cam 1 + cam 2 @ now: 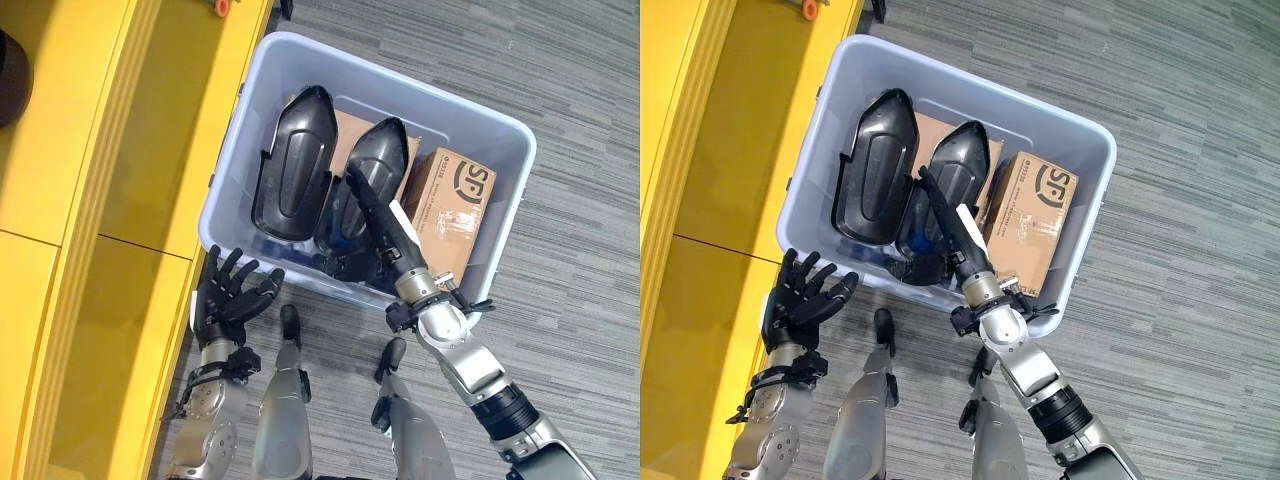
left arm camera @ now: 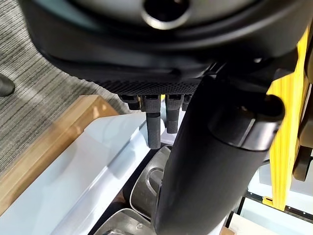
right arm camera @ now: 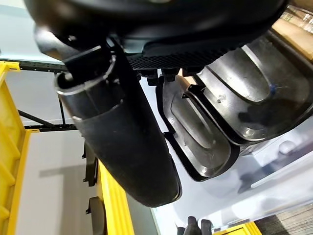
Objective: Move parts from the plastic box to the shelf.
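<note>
While two black moulded plastic shell parts [image 1: 293, 165] lie in the pale blue plastic box [image 1: 500, 135], right hand [image 1: 945, 225] is reached in w/ straight fingers, left hand [image 1: 228, 293] spread outside. Parts judged light, stiff, slick; rim edge best gripped.

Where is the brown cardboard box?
The brown cardboard box sits inside the pale blue plastic box, at its right end, right beside two black moulded shell parts; the yellow shelf stands further left.

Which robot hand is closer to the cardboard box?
The right hand. It reaches inside the plastic bin, beside the cardboard box. The left hand is outside the bin, by the yellow shelf.
</note>
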